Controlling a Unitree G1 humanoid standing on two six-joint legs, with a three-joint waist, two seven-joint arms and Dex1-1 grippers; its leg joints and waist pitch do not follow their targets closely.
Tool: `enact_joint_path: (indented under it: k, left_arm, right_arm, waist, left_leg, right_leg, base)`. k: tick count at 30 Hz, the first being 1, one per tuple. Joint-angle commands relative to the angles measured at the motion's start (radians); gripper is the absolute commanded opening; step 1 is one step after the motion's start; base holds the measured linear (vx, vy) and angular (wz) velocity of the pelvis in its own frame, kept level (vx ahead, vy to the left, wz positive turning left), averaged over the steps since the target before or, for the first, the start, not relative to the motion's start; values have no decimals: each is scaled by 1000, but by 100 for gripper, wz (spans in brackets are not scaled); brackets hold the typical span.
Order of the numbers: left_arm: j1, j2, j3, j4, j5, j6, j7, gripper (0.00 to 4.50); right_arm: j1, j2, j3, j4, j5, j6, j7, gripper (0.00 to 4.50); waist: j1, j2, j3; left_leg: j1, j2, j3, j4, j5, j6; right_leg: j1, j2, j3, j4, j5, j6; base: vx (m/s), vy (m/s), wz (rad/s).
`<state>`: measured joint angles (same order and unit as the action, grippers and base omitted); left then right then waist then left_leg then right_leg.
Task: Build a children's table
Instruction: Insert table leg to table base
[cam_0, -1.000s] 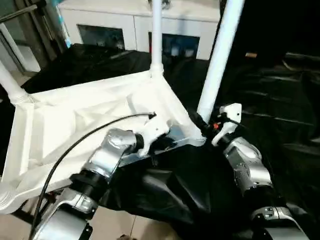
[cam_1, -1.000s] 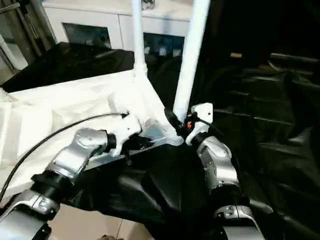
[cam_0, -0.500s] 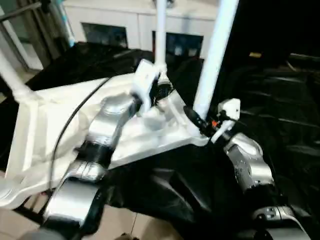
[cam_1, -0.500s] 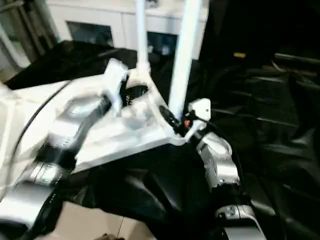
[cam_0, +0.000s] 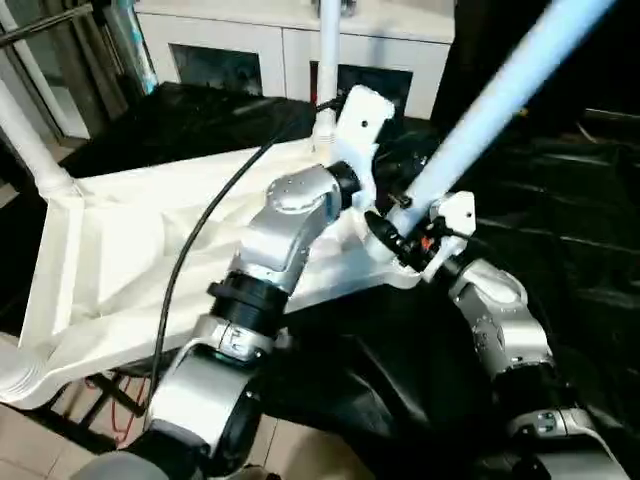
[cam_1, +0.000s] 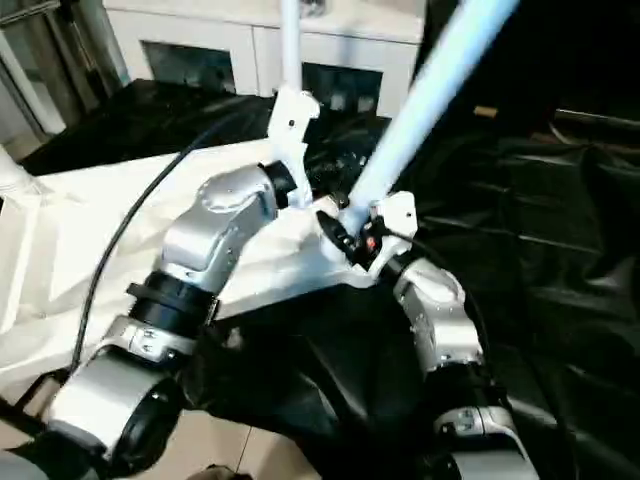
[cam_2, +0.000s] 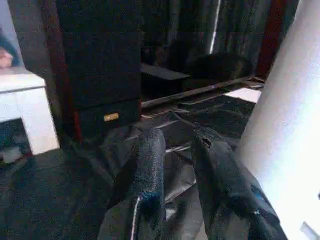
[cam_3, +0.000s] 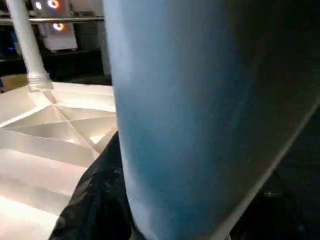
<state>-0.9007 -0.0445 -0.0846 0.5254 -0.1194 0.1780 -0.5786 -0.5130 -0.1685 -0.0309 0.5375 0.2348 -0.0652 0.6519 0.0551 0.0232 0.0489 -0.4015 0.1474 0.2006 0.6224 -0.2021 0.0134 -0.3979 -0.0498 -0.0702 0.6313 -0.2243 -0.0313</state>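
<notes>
The white tabletop (cam_0: 150, 250) lies upside down, ribs up, on the black-draped work table (cam_0: 570, 210). One leg (cam_0: 328, 70) stands in its far corner and another (cam_0: 28, 140) in the left corner. A third leg (cam_0: 490, 105) leans to the right from the near right corner, with my right gripper (cam_0: 397, 228) shut on it low down; its black finger (cam_3: 95, 200) lies against the tube. My left arm (cam_0: 290, 215) reaches up beside that leg. My left gripper (cam_2: 177, 142) is open a little, with nothing between its fingers, and the leg (cam_2: 285, 125) is close beside it.
A white cabinet (cam_0: 270, 40) stands behind the work table. The tabletop's near left corner socket (cam_0: 18, 378) hangs over the floor, with red cable (cam_0: 115, 420) below. A dark cabinet (cam_2: 95, 65) faces the left wrist.
My left gripper has left the tabletop's near edge and swung up beside the held leg. The leg in my right gripper has tipped from upright over to the right.
</notes>
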Motion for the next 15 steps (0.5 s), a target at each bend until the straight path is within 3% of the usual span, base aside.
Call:
enact_joint_path:
  k: [1,6,9,15]
  left_arm:
    - [22,64,-1,30,47,-19,-1,113]
    - [78,142,-44,15,62,20,-84,167]
    - [145,213,-135,17,98,44,-209,189]
    - [192,215,-208,80,116,71,-304,192]
  right_arm:
    - [-29,-30,-16,7,-3,38,-24,189]
    - [-41,-62,-20,8,-17,87,-24,189]
    - [-63,-80,-33,19,-11,135,-33,189]
    - [-70,-92,-4,17,-15,186,-21,189]
  waist:
    - [3,-16,-64]
    - [2,-9,-69]
    - [6,-10,-72]
    - [12,-7,-70]
  left_leg:
    - [27,101,-52,-67,-81,126]
    - [28,101,-49,-66,-43,118]
    - [28,100,-48,-62,-6,135]
    - [32,103,-45,-66,-33,115]
  right_leg:
    - [61,-125,64,-78,-8,-250]
    - [57,-123,65,-67,49,-255]
    - [55,-125,64,-60,103,-265]
    - [52,-127,64,-62,77,-268]
  base:
    - [0,0,0]
    - [0,0,0]
    - [0,0,0]
    - [0,0,0]
